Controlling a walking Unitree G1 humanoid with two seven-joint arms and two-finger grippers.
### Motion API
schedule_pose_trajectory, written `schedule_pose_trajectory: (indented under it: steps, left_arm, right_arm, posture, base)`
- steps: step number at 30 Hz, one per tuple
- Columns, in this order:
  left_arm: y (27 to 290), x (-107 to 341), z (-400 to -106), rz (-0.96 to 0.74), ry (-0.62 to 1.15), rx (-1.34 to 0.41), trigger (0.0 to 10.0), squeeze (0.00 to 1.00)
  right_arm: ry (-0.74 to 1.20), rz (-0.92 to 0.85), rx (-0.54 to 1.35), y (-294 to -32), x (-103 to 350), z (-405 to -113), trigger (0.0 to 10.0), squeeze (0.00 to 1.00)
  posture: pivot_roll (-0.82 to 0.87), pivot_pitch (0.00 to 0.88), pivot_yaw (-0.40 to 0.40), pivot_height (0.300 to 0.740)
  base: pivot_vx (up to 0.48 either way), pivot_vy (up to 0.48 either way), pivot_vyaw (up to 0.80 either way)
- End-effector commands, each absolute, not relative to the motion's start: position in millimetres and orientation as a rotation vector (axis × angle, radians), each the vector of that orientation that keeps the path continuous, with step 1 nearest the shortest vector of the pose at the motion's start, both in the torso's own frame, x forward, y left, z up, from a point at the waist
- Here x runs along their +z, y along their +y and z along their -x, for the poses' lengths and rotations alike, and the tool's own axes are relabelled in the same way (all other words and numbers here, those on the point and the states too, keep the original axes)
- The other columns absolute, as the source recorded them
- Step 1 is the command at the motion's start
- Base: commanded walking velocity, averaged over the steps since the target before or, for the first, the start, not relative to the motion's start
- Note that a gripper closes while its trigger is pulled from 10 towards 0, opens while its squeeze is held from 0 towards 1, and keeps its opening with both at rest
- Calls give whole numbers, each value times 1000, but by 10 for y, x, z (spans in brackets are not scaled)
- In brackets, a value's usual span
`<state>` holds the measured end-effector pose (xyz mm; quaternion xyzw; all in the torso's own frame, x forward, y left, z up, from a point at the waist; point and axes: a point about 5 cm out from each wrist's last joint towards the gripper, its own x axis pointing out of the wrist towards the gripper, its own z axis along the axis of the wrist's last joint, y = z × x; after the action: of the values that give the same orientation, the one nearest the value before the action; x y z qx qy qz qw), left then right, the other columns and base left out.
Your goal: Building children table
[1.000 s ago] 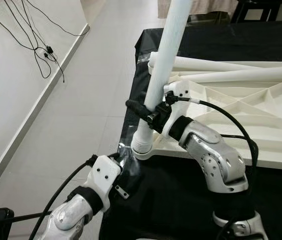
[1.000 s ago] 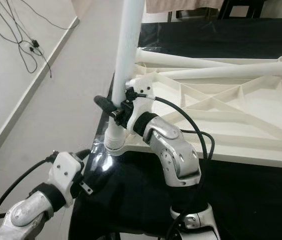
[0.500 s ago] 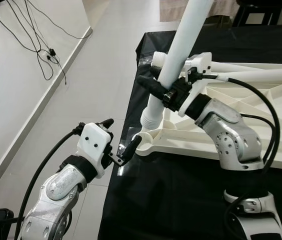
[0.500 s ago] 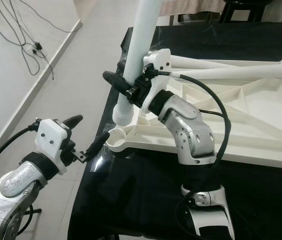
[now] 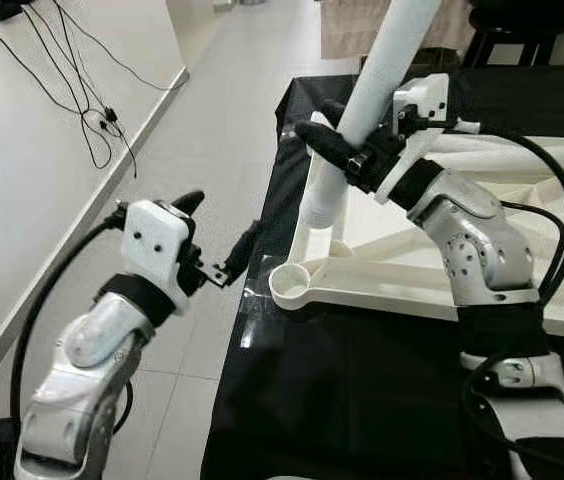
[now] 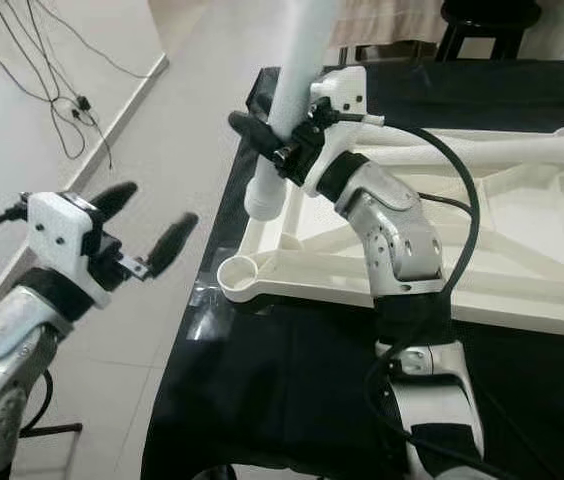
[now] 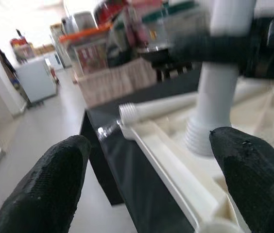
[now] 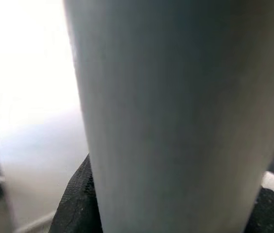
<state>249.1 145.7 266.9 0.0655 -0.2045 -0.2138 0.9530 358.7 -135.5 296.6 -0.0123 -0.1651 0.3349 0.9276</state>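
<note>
The white plastic tabletop lies upside down on the black-covered table, its round corner socket at the near left. My right gripper is shut on a white table leg, held tilted, its ribbed end hanging behind and above the socket. In the right wrist view the leg sits between the fingers. My left gripper is open over the floor, left of the table's edge, holding nothing. The left wrist view looks between its fingertips at the ribbed end.
Two more white legs lie across the far side of the tabletop. The black table's left edge drops to pale floor. Black cables trail along the white wall at left. A dark stool stands behind the table.
My right gripper has lifted the leg's ribbed end out of the corner socket and carried it up and back. My left gripper has drawn away from the corner, leftward and higher.
</note>
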Motion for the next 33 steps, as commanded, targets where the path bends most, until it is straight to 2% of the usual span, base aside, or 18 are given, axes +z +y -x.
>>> schedule_pose_trajectory:
  steps: [1, 4, 9, 11, 15, 23, 24, 25, 26, 33]
  left_arm:
    - [1554, 2742, -2489, -134, -433, -406, 10000, 992]
    - [1606, 2896, -2505, -127, -491, -401, 10000, 1000]
    - [1626, 3023, -2529, -125, -535, -406, 10000, 1000]
    - [1617, 3162, -2570, -120, -581, -425, 10000, 1000]
    - [1606, 3229, -2583, -119, -602, -439, 10000, 1000]
    - [1573, 3359, -2651, -124, -634, -472, 10000, 1000]
    - [1548, 3345, -2663, -131, -629, -485, 10000, 757]
    - [1548, 3345, -2663, -131, -629, -485, 10000, 757]
    - [1510, 3331, -2672, -131, -625, -507, 10000, 0]
    - [1383, 3297, -2670, -96, -613, -610, 10000, 0]
  right_arm:
    - [-353, 105, 636, -1358, 2983, -3635, 10000, 0]
    - [-342, 207, 602, -1352, 2926, -3679, 10000, 0]
    - [-339, 283, 611, -1300, 2876, -3690, 10000, 0]
    - [-342, 393, 644, -1211, 2802, -3686, 10000, 0]
    - [-344, 431, 666, -1161, 2767, -3679, 10000, 0]
    - [-395, 536, 806, -897, 2671, -3574, 10000, 0]
    - [-404, 547, 828, -841, 2661, -3550, 10000, 0]
    - [-404, 547, 828, -841, 2661, -3550, 10000, 0]
    - [-415, 549, 848, -780, 2659, -3530, 10000, 0]
    - [-432, 548, 879, -666, 2658, -3519, 10000, 0]
  posture:
    - [-42, 102, 75, 740]
    - [-47, 96, 74, 740]
    - [-42, 86, 75, 740]
    - [-41, 77, 77, 740]
    - [-44, 75, 77, 740]
    - [-53, 63, 81, 740]
    - [-59, 62, 82, 740]
    - [-59, 62, 82, 740]
    - [-63, 59, 83, 740]
    - [-67, 55, 86, 740]
  base:
    - [0, 0, 0]
    - [0, 0, 0]
    - [0, 0, 0]
    - [0, 0, 0]
    - [0, 0, 0]
    - [0, 0, 0]
    - [0, 0, 0]
    - [0, 0, 0]
    - [0, 0, 0]
    - [0, 0, 0]
